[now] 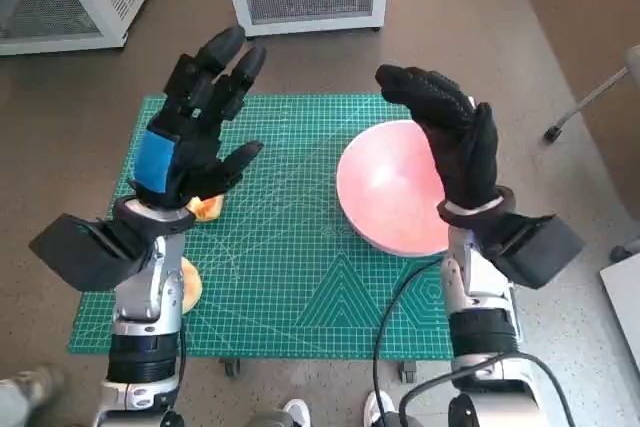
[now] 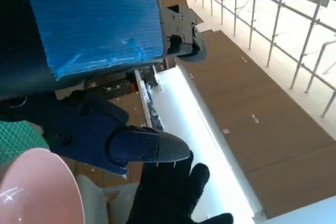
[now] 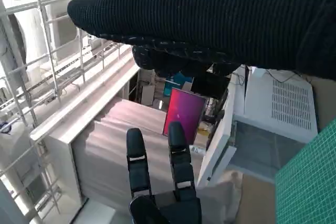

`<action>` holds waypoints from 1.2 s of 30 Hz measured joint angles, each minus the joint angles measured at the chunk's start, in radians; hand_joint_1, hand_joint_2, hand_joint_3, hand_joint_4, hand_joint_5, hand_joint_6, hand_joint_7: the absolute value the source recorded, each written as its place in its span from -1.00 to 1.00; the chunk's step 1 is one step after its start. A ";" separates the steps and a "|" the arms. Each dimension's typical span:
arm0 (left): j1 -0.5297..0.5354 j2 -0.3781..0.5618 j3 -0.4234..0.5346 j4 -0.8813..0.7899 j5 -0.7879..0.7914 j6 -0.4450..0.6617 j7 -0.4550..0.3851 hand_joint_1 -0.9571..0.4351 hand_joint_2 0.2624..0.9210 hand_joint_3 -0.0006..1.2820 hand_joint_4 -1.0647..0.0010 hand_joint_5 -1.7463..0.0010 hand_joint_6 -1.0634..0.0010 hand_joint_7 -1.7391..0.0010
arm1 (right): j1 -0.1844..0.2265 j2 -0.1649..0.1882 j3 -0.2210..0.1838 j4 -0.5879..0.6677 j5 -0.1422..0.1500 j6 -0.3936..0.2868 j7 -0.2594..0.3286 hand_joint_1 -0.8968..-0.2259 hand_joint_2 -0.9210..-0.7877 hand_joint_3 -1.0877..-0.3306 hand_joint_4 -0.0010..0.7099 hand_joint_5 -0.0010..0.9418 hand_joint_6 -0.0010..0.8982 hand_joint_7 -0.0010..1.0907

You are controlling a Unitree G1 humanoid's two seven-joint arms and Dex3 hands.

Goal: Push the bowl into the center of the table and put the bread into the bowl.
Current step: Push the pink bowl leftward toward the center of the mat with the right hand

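Left hand [image 1: 190, 142] is raised above the green mat [image 1: 290, 277], fingers spread, holding nothing. Right hand [image 1: 455, 147] hovers likewise, fingers apart, over the pink bowl [image 1: 385, 192]. Bread [image 1: 207, 208] lies beneath the left thumb.

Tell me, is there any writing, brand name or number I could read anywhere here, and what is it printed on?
None can be read in any view.
Green cutting mat: printed white grid and ruled lines, with tiny markings near its middle, too small to read.
Magenta panel in the room behind: no legible text.
Pink bowl, left hand with its blue tape, and right hand: no writing shows.
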 measured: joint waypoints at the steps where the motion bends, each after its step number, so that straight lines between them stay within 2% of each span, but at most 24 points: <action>1: 0.000 0.000 0.001 -0.001 0.000 0.000 0.000 -0.40 1.00 -0.55 0.40 1.00 0.79 0.46 | 0.000 0.000 0.000 0.000 0.001 0.000 0.000 -0.11 -1.00 0.11 -0.33 -1.00 -0.31 -0.97; 29: 0.000 0.003 0.021 -0.004 -0.006 -0.005 -0.005 -0.40 1.00 -0.56 0.43 1.00 0.77 0.49 | 0.003 0.001 0.000 -0.015 0.008 0.001 0.001 -0.09 -1.00 0.10 -0.33 -1.00 -0.31 -0.97; 33: 0.002 0.003 0.021 -0.005 -0.006 -0.005 -0.005 -0.41 1.00 -0.56 0.43 1.00 0.77 0.49 | 0.004 -0.009 -0.007 -0.019 0.014 0.004 0.006 -0.10 -1.00 0.06 -0.35 -1.00 -0.31 -0.97; 36: 0.006 0.002 0.021 -0.009 -0.007 -0.005 -0.006 -0.41 1.00 -0.57 0.43 1.00 0.77 0.50 | 0.003 -0.027 -0.027 -0.017 0.030 0.011 0.014 -0.09 -1.00 0.04 -0.36 -1.00 -0.30 -0.97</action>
